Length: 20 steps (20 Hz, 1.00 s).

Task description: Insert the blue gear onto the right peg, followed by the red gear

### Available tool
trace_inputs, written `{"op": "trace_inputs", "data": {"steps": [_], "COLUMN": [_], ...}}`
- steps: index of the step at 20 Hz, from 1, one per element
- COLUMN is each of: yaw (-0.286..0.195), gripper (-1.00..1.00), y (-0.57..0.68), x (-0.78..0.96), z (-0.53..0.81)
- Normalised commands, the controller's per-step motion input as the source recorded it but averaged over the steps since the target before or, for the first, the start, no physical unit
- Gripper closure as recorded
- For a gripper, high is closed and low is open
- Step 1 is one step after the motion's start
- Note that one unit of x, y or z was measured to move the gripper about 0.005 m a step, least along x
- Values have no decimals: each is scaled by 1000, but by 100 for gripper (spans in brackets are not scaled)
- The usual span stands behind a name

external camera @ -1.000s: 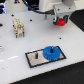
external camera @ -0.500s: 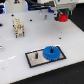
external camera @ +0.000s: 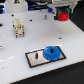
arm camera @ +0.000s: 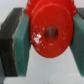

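Note:
The blue gear lies flat on the right half of the white, black-bordered plate, around where the right peg stands; the peg itself shows dark in the gear's centre hole. The left peg stands bare. My gripper hangs high at the back, on the exterior view's right, far from the plate, and is shut on the red gear. In the wrist view the red gear fills the gap between the two teal pads, its centre hole facing the camera.
A beige block-like object stands on the white table at the exterior view's left. A small dark item sits near the back. The table's front edge runs just below the plate.
The gripper has risen with the red gear. The gripper stays shut on the red gear at the back right, and the blue gear has not moved on the plate.

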Motion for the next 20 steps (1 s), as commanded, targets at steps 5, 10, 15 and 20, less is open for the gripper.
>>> {"op": "trace_inputs", "data": {"steps": [5,10,15,20], "yaw": [0,0,0,0], "gripper": [100,100,100,100], "y": [-204,-169,-183,-219], "x": [769,788,781,775], "z": [415,359,294,191]}}
